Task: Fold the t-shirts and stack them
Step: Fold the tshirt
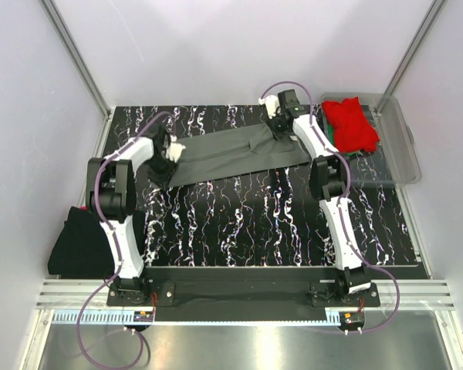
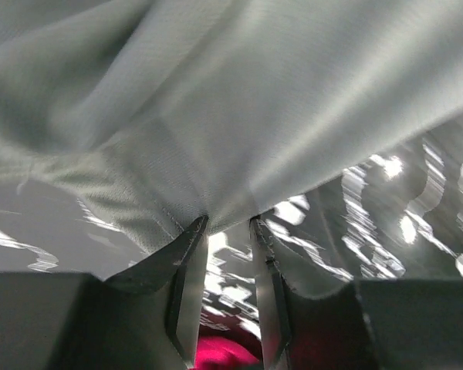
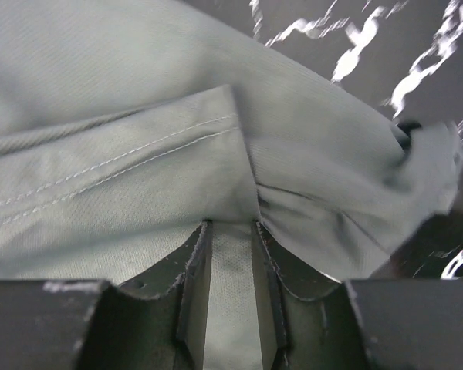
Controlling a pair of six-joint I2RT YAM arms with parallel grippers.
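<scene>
You have a black worktop (image 1: 239, 223) veined with white, boxed in by pale walls. The grey shirt (image 1: 231, 150) lies in a long band across its far half, stretched between your two tools.

The left tool (image 1: 172, 154) is part open at the band's left end. In its wrist view the cloth gathers into creases that run down to the fingertips (image 2: 191, 247), which stand narrow with the fabric loose at their ends; the shirt fans away above them, on the worktop. The right tool (image 1: 276, 126) grips the far right end. In its wrist view a strip of grey cloth fills the narrow gap between the fingers (image 3: 193, 266), and a stitched hem lies folded over just ahead of them.

Just right of the right tool, a red shirt (image 1: 353, 123) sits bunched in the far end of a clear tub (image 1: 401, 154). Well back from the left tool, beside that arm's base, a black shirt (image 1: 81, 243) lies over the worktop's left edge.
</scene>
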